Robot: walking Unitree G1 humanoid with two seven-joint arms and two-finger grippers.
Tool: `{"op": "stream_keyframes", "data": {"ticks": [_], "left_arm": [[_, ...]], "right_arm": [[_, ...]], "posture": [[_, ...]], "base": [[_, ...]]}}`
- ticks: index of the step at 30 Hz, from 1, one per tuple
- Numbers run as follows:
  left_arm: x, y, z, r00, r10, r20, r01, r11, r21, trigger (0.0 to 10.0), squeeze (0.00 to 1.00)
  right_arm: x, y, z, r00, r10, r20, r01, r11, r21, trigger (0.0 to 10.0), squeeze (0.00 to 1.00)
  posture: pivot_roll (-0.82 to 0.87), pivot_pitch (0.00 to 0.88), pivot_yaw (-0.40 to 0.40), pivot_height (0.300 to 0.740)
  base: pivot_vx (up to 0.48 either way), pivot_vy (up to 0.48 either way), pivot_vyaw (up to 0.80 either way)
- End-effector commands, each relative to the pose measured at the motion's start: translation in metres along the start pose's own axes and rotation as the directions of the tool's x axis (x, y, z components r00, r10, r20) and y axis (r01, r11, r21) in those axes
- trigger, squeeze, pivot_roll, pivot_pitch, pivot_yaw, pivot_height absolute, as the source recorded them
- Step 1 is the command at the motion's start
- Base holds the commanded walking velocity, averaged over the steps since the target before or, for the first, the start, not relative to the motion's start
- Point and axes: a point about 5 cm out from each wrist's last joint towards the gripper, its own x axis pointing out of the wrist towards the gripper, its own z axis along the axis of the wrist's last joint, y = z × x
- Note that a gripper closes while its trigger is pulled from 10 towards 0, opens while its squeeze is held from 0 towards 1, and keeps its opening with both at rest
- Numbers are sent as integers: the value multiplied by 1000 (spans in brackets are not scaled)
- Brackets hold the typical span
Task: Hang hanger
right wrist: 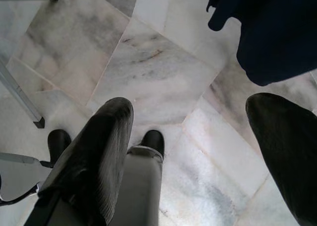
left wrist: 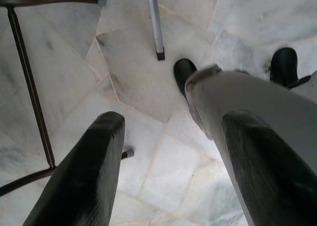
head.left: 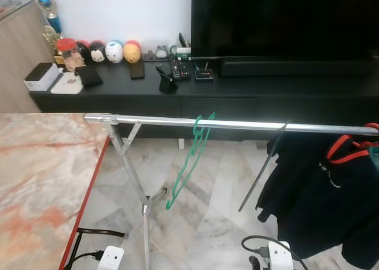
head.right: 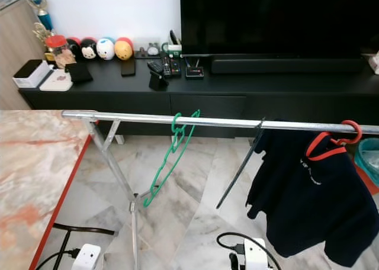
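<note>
A green hanger (head.left: pixel 188 163) hangs by its hook on the silver rail (head.left: pixel 237 124) of a clothes rack, tilted with its lower end toward the rack's leg. Further right on the rail, a red hanger (head.left: pixel 346 147) carries a dark garment (head.left: pixel 320 199). A thin dark hanger (head.left: pixel 263 166) hangs slanted beside the garment. My left gripper (left wrist: pixel 168 166) hangs open over the marble floor, with nothing between its fingers. My right gripper (right wrist: pixel 198 151) is also open and empty, pointing down at the floor near the garment's hem (right wrist: pixel 277 42).
A marble-topped table with a red edge (head.left: pixel 35 187) stands at my left. Behind the rack is a black TV console (head.left: pixel 237 89) with a television, remotes and small figures. The white parts with cables (head.left: pixel 278 255) above the floor are my own wrists. The rack's leg (head.left: pixel 145 222) stands close in front.
</note>
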Motion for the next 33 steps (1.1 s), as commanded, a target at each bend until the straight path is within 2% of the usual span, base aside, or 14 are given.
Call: {"op": "stream_keyframes", "data": {"ticks": [1, 33], "left_arm": [[-1, 2, -2, 1000, 4, -6, -4, 1000, 0, 10000, 0], [0, 2, -1, 1000, -4, -4, 4, 1000, -1, 10000, 0]], "right_arm": [[-1, 1, -4, 1000, -2, -12, 2, 1000, 20, 10000, 0], [-1, 0, -7, 999, 6, -39, -5, 1000, 16, 10000, 0]], "posture": [[-26, 0, 34, 740], [-26, 0, 32, 740]], "base": [[-266, 0, 0], [-272, 0, 0]]}}
